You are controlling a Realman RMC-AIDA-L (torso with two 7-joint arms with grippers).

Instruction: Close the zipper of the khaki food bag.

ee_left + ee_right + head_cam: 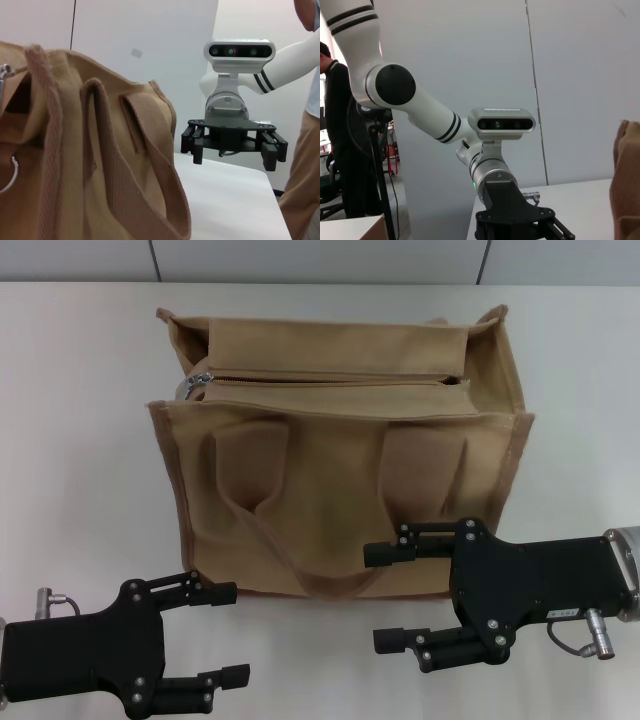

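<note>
Two grippers, both open, empty, low at the near side of the khaki food bag point(340, 470) on the tabletop point(70, 440): left gripper point(228, 633), right gripper point(386, 597). Zipper point(330, 379) runs left-right across the bag top; its silver pull point(196, 384) at the left end, nearer the left gripper

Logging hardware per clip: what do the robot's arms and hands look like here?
Both the left hand and the right hand are matte black, with flat angular bodies, two linkage fingers dotted with silver screws, and a grey cable plugged into a metal connector. The wrist views show glossy white arm links with black stripe bands, silver wrist cuffs, and a silver-and-black camera bar above each hand.
</note>
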